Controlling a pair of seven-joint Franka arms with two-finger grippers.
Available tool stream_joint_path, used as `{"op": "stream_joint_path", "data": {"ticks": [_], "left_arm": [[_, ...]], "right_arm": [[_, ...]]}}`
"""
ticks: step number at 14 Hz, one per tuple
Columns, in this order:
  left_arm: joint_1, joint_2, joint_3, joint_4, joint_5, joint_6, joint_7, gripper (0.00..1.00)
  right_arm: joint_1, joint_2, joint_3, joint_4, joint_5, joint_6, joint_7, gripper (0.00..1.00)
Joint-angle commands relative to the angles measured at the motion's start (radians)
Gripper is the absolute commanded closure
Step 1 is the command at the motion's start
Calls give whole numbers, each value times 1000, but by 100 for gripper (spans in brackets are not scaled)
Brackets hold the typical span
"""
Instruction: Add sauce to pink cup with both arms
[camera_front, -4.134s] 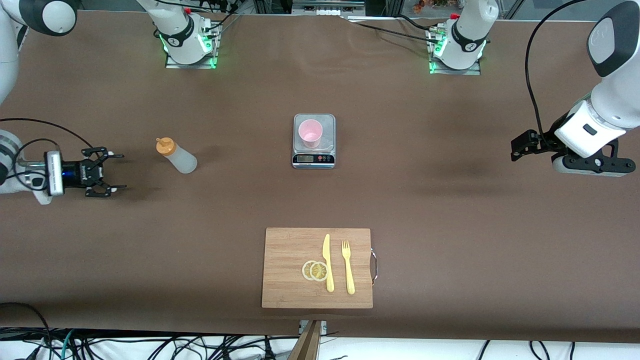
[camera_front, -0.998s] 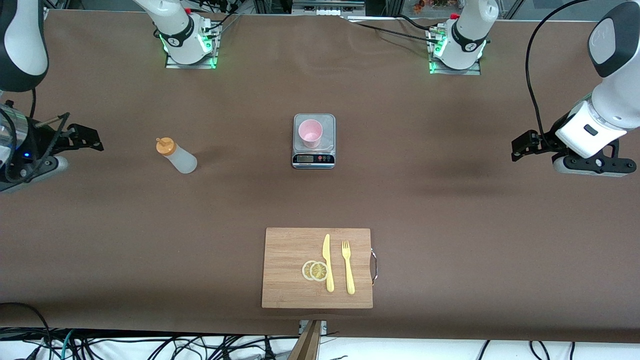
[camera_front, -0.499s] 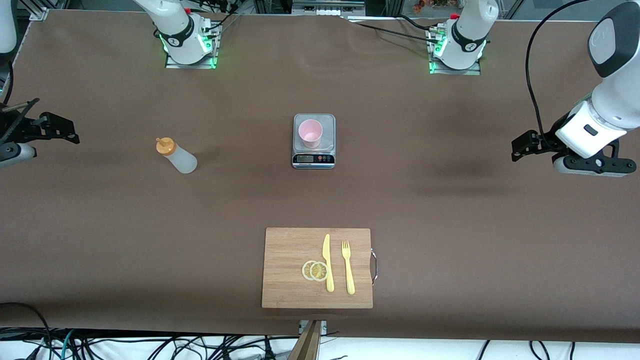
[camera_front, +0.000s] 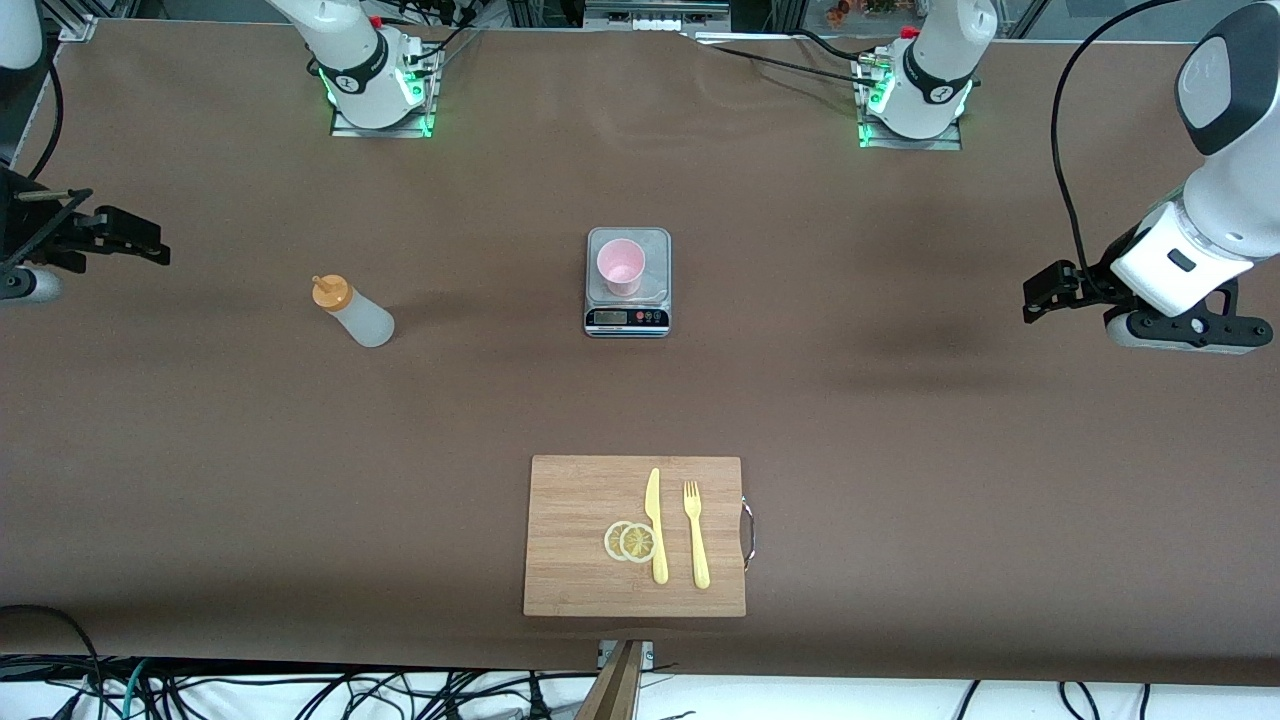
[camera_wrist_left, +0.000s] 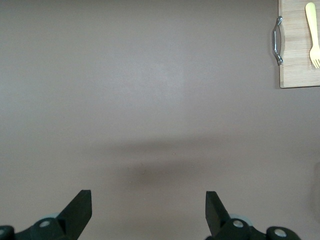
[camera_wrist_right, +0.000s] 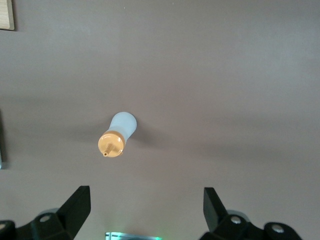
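1. Table (camera_front: 900, 420), brown and wide, lies under both my pincers; each hangs in the air at its own end.
2. Cutting board (camera_front: 580, 500) sits well away from both pincers, at the table's edge nearest the front camera. It carries a yellow knife (camera_front: 655, 525), a yellow fork (camera_front: 695, 535) and two lemon slices (camera_front: 630, 541); a corner of it, with the fork, shows in my left wrist view.
3. Scale (camera_front: 627, 310) stands mid-table, between my two pincers and well apart from each.
4. Left pincer (camera_front: 1040, 292) hovers over bare table at the left arm's end, its fingers (camera_wrist_left: 80, 207) spread wide and holding nothing.
5. Right pincer (camera_front: 130, 235) hovers over the right arm's end, its fingers (camera_wrist_right: 77, 202) also spread wide and empty.
6. Sauce bottle (camera_front: 355, 312) stands upright on the table near my right pincer, toward the scale from it, untouched, its orange cap (camera_wrist_right: 111, 144) on.
7. Pink cup (camera_front: 620, 267) stands upright on the scale's platform, well apart from both pincers.
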Motion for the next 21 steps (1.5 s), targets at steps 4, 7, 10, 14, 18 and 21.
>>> {"op": "stream_joint_path", "data": {"ticks": [4, 7, 10, 14, 18, 21], "left_arm": [[6, -5, 1, -2, -20, -2, 28, 0], [6, -5, 1, -1, -20, -2, 28, 0], [6, -5, 1, -2, -20, -2, 28, 0], [6, -5, 1, -2, -20, -2, 26, 0], [6, -5, 1, -2, -20, -2, 26, 0], [6, -5, 1, -2, -20, -2, 26, 0]], "right_arm": [[5, -69, 6, -78, -2, -15, 146, 0], [18, -66, 12, -79, -6, -9, 146, 0], [18, -63, 12, -72, -8, -3, 152, 0], [18, -55, 12, -72, -8, -9, 151, 0], [18, -29, 11, -55, -9, -10, 146, 0], [18, -23, 11, -43, -13, -13, 144, 0]]}}
